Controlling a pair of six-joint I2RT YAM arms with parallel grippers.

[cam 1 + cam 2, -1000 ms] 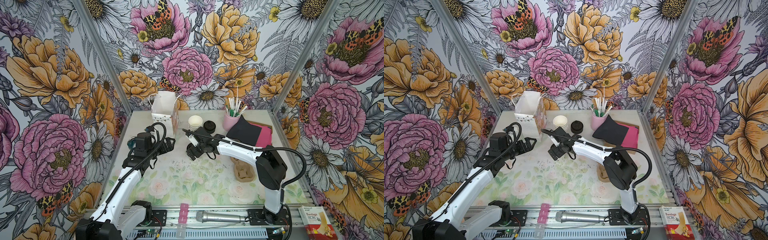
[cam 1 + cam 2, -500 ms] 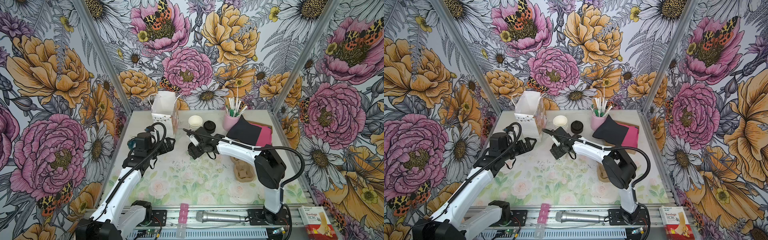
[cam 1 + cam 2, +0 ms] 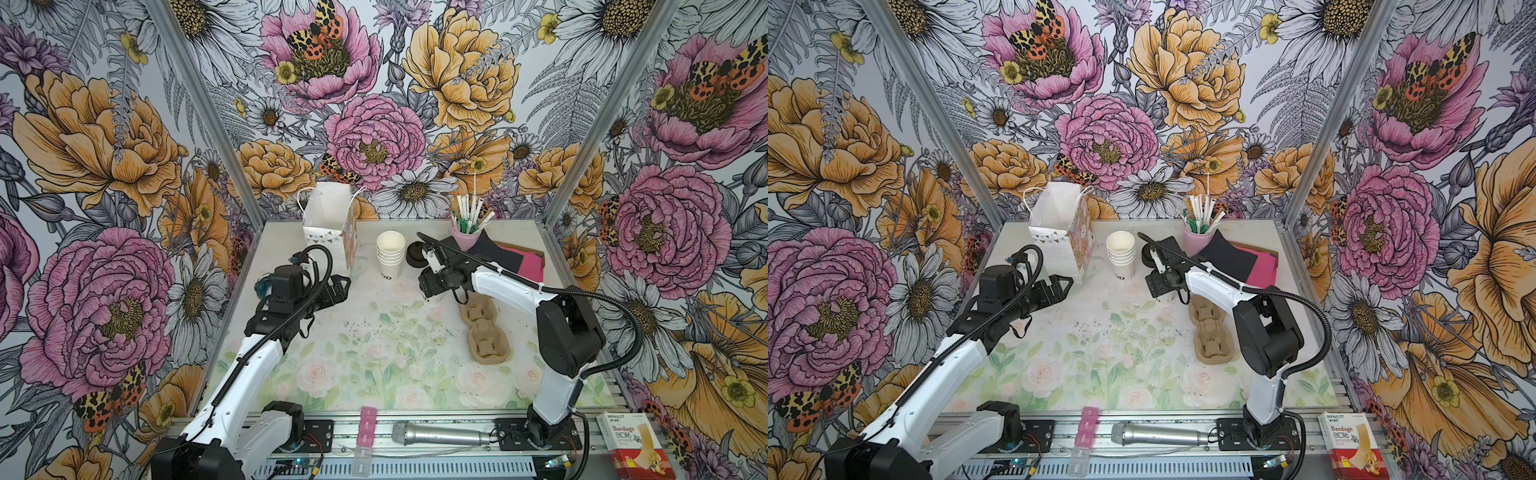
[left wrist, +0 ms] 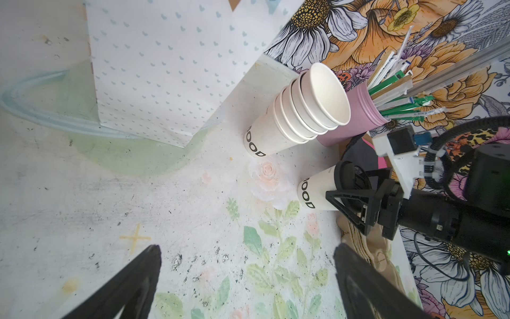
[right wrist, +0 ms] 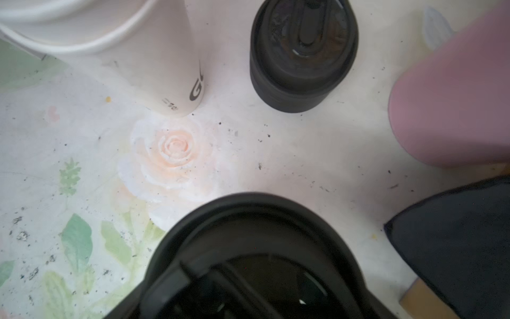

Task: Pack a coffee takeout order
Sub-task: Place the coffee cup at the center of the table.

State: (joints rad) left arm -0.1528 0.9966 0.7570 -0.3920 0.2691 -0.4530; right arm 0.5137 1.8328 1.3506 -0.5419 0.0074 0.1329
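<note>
White paper cup [image 4: 314, 190], small, capped with a round black domed plastic lid [image 5: 248, 229], gripped by the right claw [image 4: 345, 187].

It stands upright on the floral table [image 3: 374, 353], near the stack of white paper cups [image 3: 390, 253]; the right claw's jaws sit far apart, one on each side of the lid. A black paper napkin [image 3: 496, 253] lies at the back right, partly over a pink napkin [image 3: 530, 266], beside the pink cup of straws [image 3: 467, 239]. The left claw [image 3: 338, 289] hangs wide open near a white paper bag [image 3: 328, 224].
</note>
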